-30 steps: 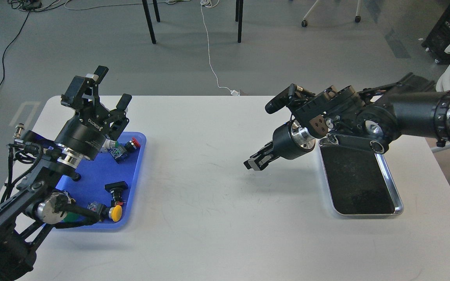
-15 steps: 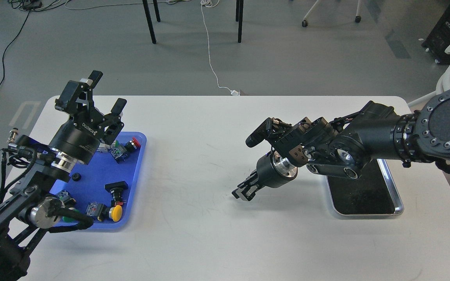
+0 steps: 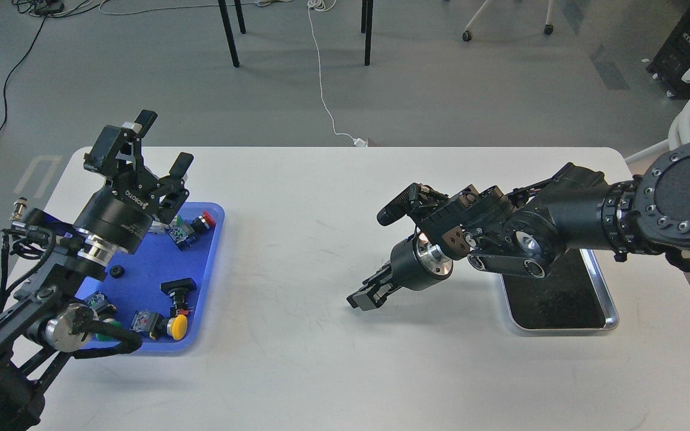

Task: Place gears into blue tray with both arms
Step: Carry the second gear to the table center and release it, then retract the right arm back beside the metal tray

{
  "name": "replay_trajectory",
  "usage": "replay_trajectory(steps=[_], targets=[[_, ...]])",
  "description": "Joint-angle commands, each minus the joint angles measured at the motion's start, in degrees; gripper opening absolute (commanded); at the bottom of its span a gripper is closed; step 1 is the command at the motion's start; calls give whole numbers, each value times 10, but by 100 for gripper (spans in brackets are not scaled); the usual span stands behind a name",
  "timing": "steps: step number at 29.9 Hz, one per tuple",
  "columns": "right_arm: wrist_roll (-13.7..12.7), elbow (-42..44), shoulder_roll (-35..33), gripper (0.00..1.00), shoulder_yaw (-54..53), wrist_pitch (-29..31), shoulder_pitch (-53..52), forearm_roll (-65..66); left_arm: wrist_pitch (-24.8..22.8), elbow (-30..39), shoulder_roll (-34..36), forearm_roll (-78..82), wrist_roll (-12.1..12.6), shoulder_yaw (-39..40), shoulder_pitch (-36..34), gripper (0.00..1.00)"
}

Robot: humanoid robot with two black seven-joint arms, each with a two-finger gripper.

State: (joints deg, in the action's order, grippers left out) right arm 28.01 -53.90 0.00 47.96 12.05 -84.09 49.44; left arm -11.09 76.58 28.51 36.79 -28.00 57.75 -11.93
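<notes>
Head view: left hand [image 3: 152, 143] splayed, empty (right hand [image 3: 362, 299] unreadable) over glossy round-cornered blue tray [image 3: 152, 263].

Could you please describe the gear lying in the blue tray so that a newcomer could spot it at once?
Start at the blue tray on the left side of the white table. The gear lies on the tray's bare floor towards its left, just right of the left arm's silver wrist ring. Unlike the push-button switches around it with red, yellow or green caps, it is a tiny, flat, all-black disc.
</notes>
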Motion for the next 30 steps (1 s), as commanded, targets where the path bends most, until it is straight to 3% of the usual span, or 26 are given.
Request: replay_trajectory(steps=[1, 10, 19, 30], targets=[[0, 0, -9, 94, -22, 1, -7, -44, 0, 1, 0, 0, 0, 0, 1, 98], [0, -6, -142, 94, -158, 3, 19, -142, 0, 0, -1, -1, 0, 0, 1, 98], [0, -42, -288, 94, -407, 0, 180, -289, 0, -5, -10, -1, 0, 0, 0, 98], [0, -37, -312, 94, -670, -1, 393, -458, -1, -7, -28, -1, 0, -5, 0, 98]])
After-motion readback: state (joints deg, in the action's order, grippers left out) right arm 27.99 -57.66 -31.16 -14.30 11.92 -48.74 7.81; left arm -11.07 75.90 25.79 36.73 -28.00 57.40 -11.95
